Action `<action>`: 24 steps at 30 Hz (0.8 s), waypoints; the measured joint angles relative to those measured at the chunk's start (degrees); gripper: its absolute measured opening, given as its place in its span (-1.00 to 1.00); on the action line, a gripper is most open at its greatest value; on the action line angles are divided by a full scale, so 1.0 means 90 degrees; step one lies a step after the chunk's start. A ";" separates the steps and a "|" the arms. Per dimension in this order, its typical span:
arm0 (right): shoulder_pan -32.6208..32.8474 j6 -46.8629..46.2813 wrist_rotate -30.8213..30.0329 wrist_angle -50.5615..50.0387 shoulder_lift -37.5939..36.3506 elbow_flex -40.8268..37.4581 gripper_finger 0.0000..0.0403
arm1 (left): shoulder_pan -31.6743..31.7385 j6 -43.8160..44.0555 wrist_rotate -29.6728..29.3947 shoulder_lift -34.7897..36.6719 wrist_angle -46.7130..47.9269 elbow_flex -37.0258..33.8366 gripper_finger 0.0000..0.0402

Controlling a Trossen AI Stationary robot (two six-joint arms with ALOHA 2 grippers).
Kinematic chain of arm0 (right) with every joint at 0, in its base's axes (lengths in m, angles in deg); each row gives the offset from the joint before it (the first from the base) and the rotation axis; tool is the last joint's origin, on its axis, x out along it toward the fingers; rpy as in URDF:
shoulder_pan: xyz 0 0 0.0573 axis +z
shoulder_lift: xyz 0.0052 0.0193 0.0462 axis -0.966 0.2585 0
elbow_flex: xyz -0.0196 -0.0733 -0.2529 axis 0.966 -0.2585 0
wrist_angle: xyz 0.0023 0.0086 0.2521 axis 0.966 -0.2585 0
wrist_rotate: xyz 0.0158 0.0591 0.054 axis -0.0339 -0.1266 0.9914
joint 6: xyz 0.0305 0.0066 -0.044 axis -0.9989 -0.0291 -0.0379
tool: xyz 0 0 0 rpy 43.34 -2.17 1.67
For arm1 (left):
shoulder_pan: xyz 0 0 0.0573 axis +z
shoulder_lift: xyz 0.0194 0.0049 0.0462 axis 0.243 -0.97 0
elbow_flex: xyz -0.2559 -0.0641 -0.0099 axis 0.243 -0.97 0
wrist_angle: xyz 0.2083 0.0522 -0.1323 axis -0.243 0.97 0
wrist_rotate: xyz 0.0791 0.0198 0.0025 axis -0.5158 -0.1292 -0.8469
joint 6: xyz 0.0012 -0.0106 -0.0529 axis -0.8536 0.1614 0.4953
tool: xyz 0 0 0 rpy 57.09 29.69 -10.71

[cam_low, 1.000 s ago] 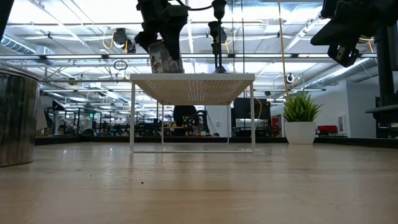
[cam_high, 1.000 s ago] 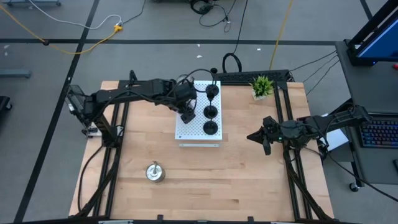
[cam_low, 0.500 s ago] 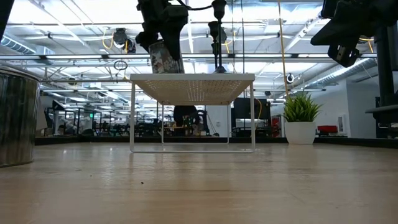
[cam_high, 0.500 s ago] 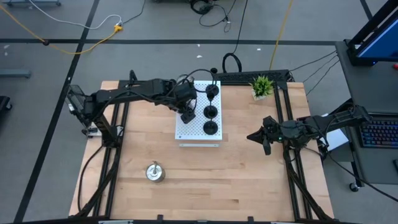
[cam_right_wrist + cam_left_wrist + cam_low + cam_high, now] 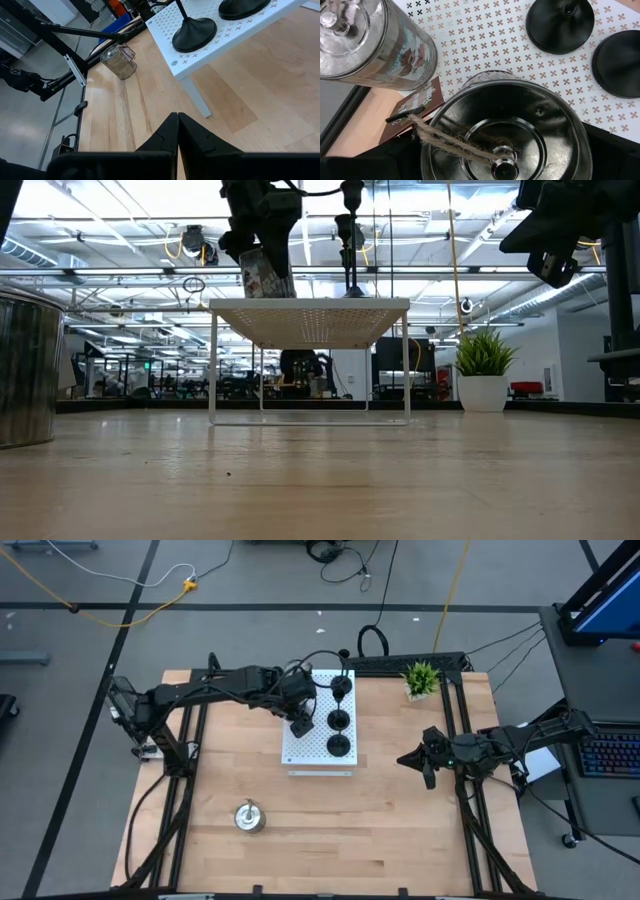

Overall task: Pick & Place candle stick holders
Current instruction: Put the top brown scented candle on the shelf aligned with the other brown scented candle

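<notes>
Gripping a shiny silver metal candle stick holder (image 5: 507, 130) with jaws spread wide around its round body, the left gripper (image 5: 300, 720) holds it over the left edge of the white perforated rectangular board (image 5: 312, 745), which stands raised on thin legs on the wooden desk (image 5: 380, 820). From the low view it is hard to tell whether this holder touches the board or sits just above it. A twine loop with a brown tag (image 5: 415, 107) is tied to the knob in the middle of its lid.

Second silver holder (image 5: 367, 42) stands just beside it on the board. Three black holders with round bases and thin stems stand in a row along the board's right side: far (image 5: 341, 686), middle (image 5: 339, 721), near (image 5: 339, 747).

Third silver holder (image 5: 248, 817) stands alone on the desk, near the front left, well apart from the board.

Right gripper (image 5: 424, 764) hangs over the desk's right side, jaws closed, holding nothing. Small green potted plant (image 5: 421, 678) sits at the far right corner.
</notes>
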 joint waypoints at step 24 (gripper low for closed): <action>0.0000 0.0002 0.0012 -0.0002 -0.0001 0.0000 -1.00 | 0.0079 -0.0165 -0.0039 0.0012 -0.0058 0.0000 0.94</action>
